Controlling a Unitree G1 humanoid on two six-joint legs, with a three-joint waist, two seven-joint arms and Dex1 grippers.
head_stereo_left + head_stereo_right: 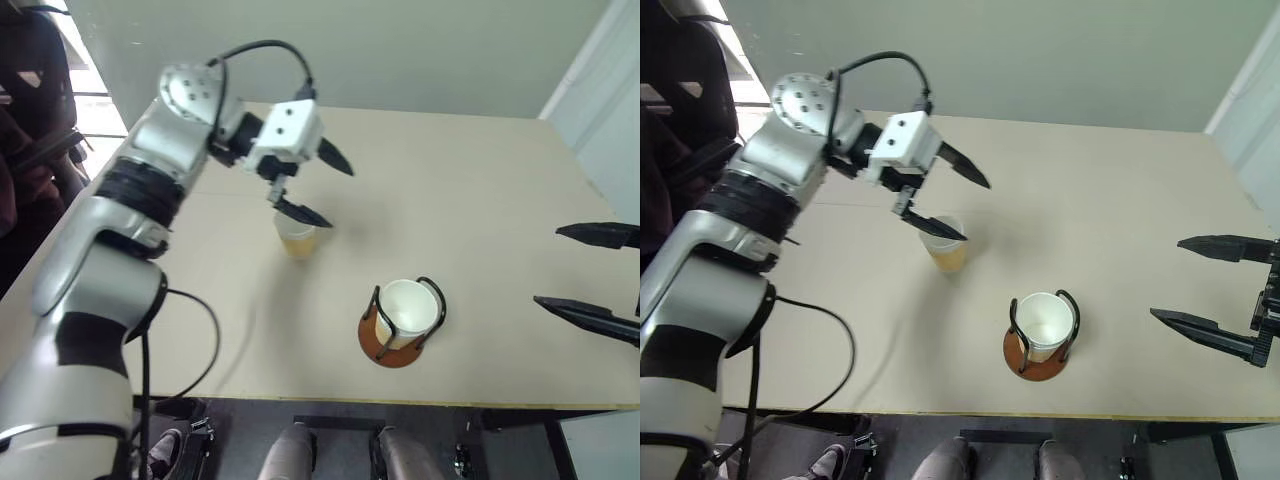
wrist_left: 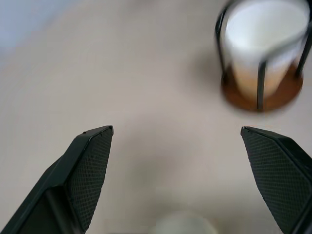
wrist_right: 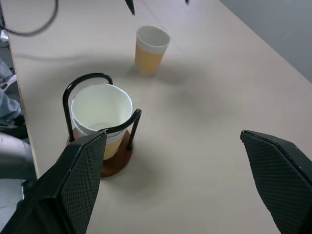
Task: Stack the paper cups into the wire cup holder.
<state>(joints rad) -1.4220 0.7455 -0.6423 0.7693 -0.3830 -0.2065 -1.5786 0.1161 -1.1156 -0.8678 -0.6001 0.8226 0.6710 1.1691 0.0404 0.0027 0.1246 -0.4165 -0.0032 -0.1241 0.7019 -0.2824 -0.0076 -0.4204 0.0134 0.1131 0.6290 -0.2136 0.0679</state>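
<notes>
- Wire cup holder [image 1: 400, 335] sits closest, near the desk [image 1: 480, 190] front edge, with nested paper cups [image 1: 408, 312] already inside.
- One loose cup [image 1: 944, 243] stands upright further back, just under the left claw [image 1: 952, 198], which is spread wide and empty.
- Right claw [image 1: 1205, 295] is wide open too, holding nothing.
- Cup looks light and crushable, so I'd pinch the sides gently below the rim.

No text, label, brand, number or sign can be read on anything here.
</notes>
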